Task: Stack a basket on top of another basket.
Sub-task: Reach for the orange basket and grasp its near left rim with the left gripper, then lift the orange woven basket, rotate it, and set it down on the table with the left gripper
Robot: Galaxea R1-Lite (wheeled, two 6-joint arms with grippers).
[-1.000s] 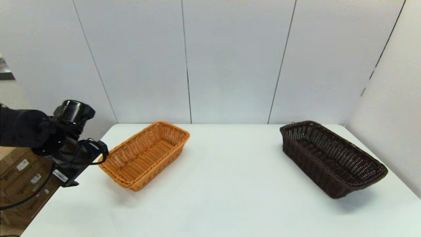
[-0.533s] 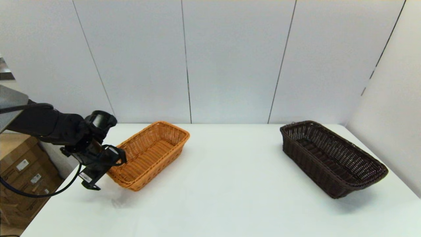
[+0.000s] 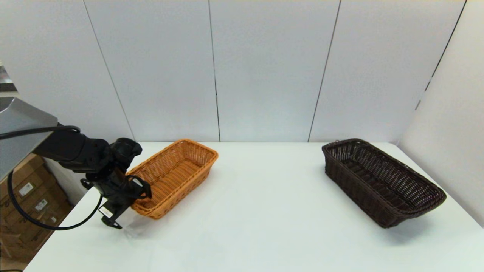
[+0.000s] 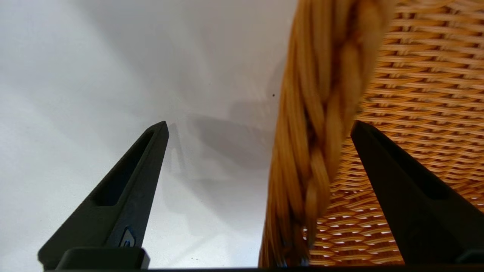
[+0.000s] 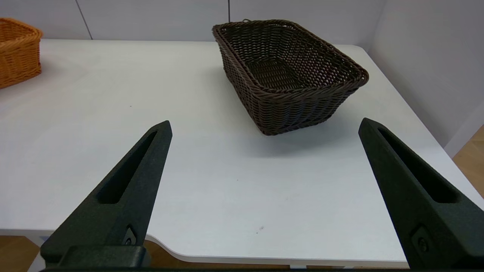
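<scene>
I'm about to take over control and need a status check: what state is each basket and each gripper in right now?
Orange basket: upright on the table, empty, near-end rim between the left gripper's open fingers.
Dark basket: upright on the table, empty, untouched, not stacked.
Left gripper: open, straddling the orange basket's braided rim, not closed on it.
Right gripper: open, empty, held off the table's near edge.

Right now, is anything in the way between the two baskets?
Nothing visible. Only bare white table lies between the dark brown basket and the orange-tan basket, whose braided rim the open left end effector straddles.
</scene>
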